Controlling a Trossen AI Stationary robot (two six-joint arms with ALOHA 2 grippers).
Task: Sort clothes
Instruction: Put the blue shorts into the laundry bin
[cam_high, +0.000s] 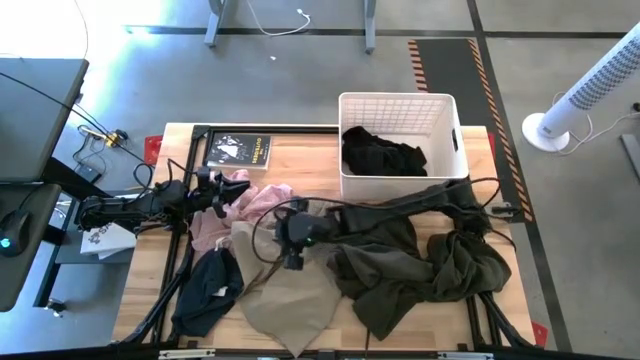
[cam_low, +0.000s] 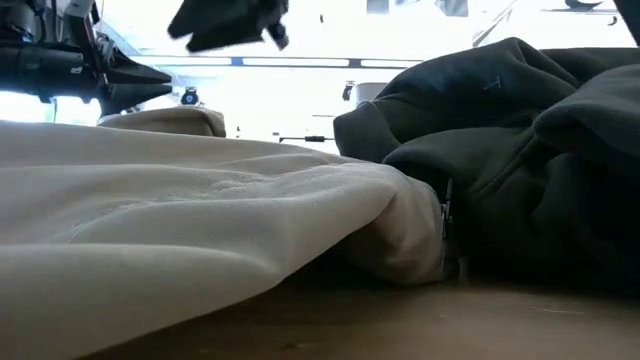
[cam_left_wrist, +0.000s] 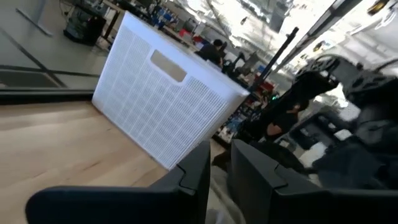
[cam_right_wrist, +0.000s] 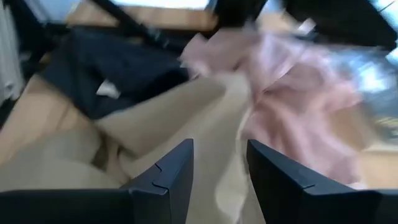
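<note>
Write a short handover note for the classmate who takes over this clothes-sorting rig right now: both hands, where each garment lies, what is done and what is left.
Left hand: over the pink garment near the table's left side, fingers slightly parted, nothing visibly held.
Right hand: open over the beige garment, empty.
Done: the black garment lies in the white basket.
Left: pink, beige, the navy garment front left and the olive-brown garment on the right are all on the table.
</note>
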